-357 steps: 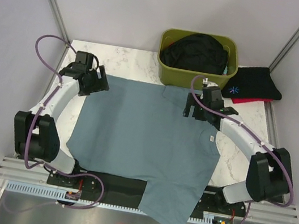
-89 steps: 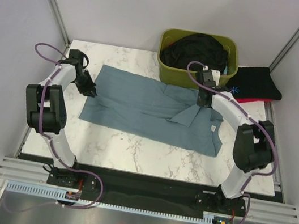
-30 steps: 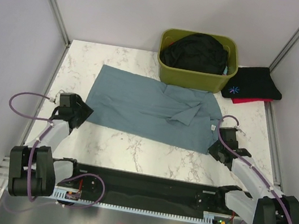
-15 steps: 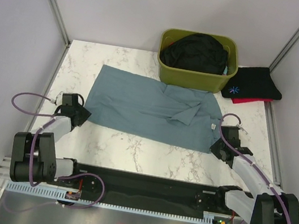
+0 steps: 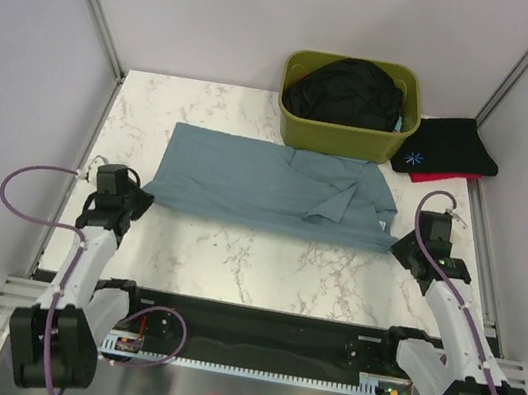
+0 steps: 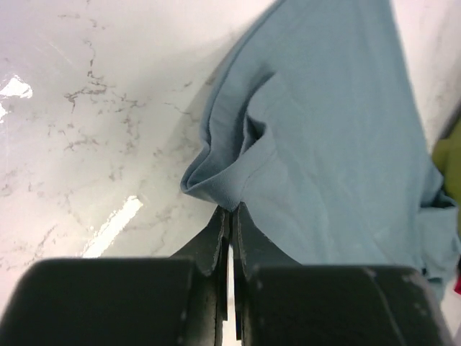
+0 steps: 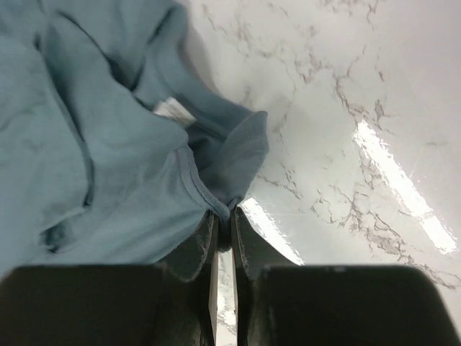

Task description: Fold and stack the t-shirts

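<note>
The white marble-patterned desk carries a large dusty teal-blue cotton t-shirt, folded into a long band that runs left to right across the middle. Just beyond the band, at the far edge, stands an olive-green rectangular plastic bin heaped with black cloth. Right of the bin a folded black t-shirt with small blue print lies on a red t-shirt, of which only an edge shows. From above, the left fingers and right fingers hold the band's near corners. The wrist views show the grip: the left pair is pressed together on a doubled hem, the right pair pinches a bunched edge near a small white label.
</note>
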`<state>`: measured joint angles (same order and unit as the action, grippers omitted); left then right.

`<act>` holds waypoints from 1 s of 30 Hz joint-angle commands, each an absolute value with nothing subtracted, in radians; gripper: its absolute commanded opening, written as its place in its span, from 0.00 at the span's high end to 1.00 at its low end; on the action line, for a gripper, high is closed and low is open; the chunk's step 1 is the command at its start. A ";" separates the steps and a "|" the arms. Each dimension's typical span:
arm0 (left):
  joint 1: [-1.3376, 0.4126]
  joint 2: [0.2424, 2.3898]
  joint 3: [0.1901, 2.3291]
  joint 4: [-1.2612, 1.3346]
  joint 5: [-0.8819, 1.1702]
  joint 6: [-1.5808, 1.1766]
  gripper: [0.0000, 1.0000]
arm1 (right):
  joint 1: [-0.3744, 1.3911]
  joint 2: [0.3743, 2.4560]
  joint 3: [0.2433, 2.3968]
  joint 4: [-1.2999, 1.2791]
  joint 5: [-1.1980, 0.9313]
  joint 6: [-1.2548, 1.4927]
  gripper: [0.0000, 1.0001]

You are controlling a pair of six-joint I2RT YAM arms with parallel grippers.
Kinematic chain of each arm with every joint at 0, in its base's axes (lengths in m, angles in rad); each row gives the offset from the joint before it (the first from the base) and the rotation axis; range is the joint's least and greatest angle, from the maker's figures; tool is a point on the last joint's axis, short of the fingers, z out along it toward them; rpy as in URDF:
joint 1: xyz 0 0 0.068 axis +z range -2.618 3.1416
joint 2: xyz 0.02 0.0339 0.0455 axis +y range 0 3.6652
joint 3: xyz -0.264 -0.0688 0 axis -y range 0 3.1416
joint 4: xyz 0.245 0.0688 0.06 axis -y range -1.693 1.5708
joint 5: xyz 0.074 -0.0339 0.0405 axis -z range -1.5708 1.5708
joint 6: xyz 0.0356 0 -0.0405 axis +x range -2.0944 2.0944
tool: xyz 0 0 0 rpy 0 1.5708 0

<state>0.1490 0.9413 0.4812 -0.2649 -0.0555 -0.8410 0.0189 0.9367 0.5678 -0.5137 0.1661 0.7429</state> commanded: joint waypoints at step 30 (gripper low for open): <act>0.107 0.380 0.828 -1.025 0.204 -0.747 0.37 | -0.029 0.448 0.819 -0.928 0.220 0.766 0.09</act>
<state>0.1135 0.3779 0.7128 -1.0370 0.1970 -0.8268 -0.0265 0.4641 0.7715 -0.9562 0.2653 0.8310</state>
